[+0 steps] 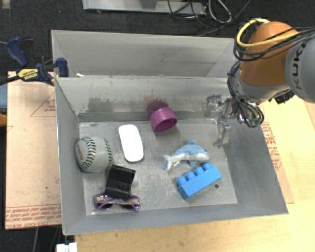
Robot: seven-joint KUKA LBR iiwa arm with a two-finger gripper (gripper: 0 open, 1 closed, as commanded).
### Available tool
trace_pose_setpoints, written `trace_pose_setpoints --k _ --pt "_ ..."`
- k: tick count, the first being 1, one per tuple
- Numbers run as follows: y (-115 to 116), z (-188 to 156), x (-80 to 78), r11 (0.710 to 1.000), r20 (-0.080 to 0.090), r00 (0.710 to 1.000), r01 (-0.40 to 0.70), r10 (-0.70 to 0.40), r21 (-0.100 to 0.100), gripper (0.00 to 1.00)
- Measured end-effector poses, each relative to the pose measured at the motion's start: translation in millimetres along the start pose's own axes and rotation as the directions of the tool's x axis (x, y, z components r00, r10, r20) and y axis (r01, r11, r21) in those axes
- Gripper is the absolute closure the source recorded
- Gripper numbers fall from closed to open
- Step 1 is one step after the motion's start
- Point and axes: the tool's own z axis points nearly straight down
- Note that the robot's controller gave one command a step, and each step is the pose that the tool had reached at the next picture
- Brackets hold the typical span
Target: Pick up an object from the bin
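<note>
My gripper [220, 136] hangs at the back right of the bin, fingers pointing down, with nothing seen between them. Just below and left of it lies a pale blue toy dolphin [187, 155]. A blue building brick [198, 180] sits in front of the dolphin. A purple cup [163, 119] lies on its side to the gripper's left, near the back wall.
A white oval soap-like thing [130, 142], a grey striped ball [92, 153], a black box [119, 181] and purple sunglasses [117, 202] lie on the left half of the bin. The arm with its orange cover comes in from the right.
</note>
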Motion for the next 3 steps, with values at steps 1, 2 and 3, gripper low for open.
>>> trace_pose_setpoints --k 1,2,3 --pt "0 0 0.0 1.0 0.0 1.0 0.0 0.0 0.0 0.0" --pt "9 15 6.5 1.0 0.002 1.0 -0.013 0.013 -0.001 0.0" --pt "-3 -5 -2.9 1.0 -0.006 1.0 0.013 -0.014 -0.004 0.0"
